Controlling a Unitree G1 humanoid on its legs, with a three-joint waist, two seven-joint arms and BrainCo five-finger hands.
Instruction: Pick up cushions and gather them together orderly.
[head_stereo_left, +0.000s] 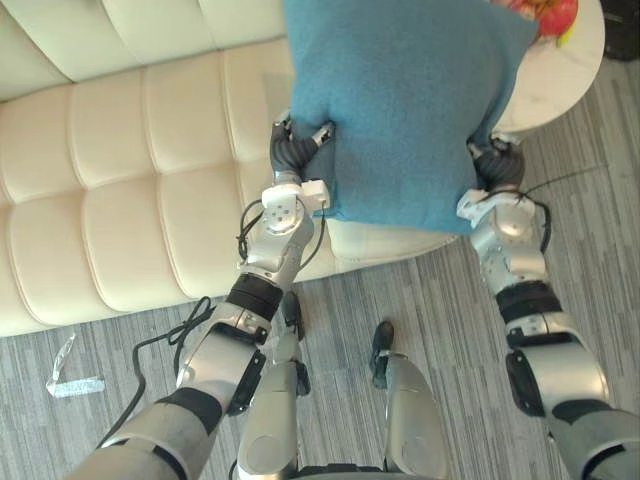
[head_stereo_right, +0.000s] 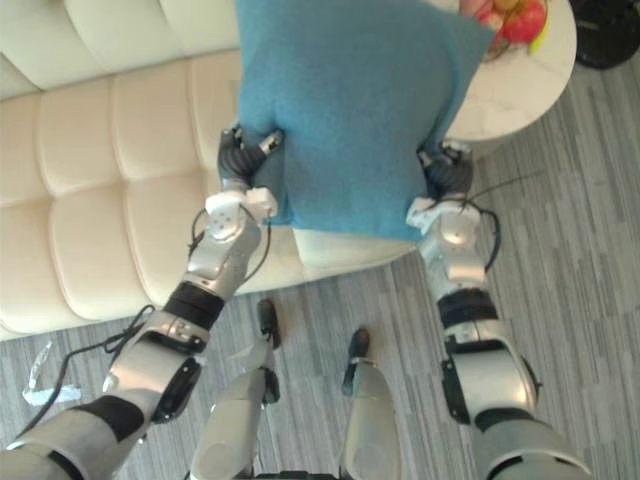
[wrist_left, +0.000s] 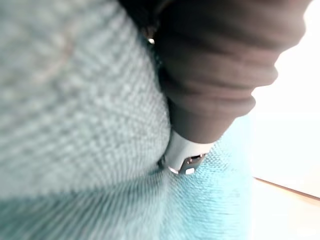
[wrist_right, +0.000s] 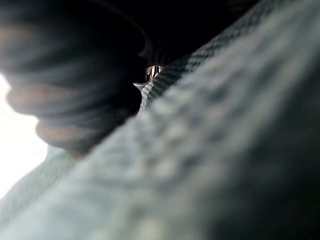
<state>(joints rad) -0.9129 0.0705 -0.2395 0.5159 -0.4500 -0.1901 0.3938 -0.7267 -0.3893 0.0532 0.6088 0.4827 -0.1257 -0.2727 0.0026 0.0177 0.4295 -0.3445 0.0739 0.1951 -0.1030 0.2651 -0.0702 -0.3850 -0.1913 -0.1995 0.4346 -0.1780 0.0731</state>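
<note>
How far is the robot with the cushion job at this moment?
Done: one blue cushion is picked up and hangs above the sofa. In hand: it is held between both hands, the left hand pinching one edge and the right hand at the opposite edge. Left: to set it down neatly beside the other cushions; where those lie I cannot tell.

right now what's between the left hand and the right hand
The blue cushion fills the whole stretch between the left hand and the right hand, one at each side edge; both eye views show it.
</note>
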